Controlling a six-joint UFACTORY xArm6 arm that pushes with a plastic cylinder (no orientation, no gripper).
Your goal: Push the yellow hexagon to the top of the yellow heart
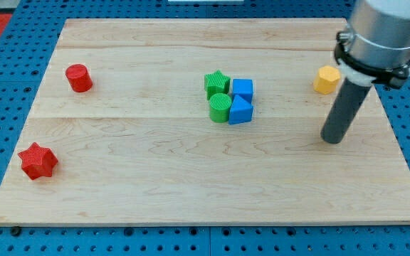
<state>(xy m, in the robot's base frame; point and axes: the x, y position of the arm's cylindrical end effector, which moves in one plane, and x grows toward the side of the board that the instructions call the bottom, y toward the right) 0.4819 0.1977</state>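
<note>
The yellow hexagon (326, 80) lies on the wooden board (191, 178) at the view's upper right. My tip (332, 139) rests on the board below the hexagon, a little to its right, with a clear gap between them. The arm's grey body hangs over the view's top right corner and hides part of the board there. No yellow heart shows anywhere in the view.
A green star (217, 83), a green cylinder (220, 107) and two blue blocks (242, 89) (240, 111) sit clustered at the middle. A red cylinder (79, 78) stands at the upper left. A red star (37, 161) lies at the lower left.
</note>
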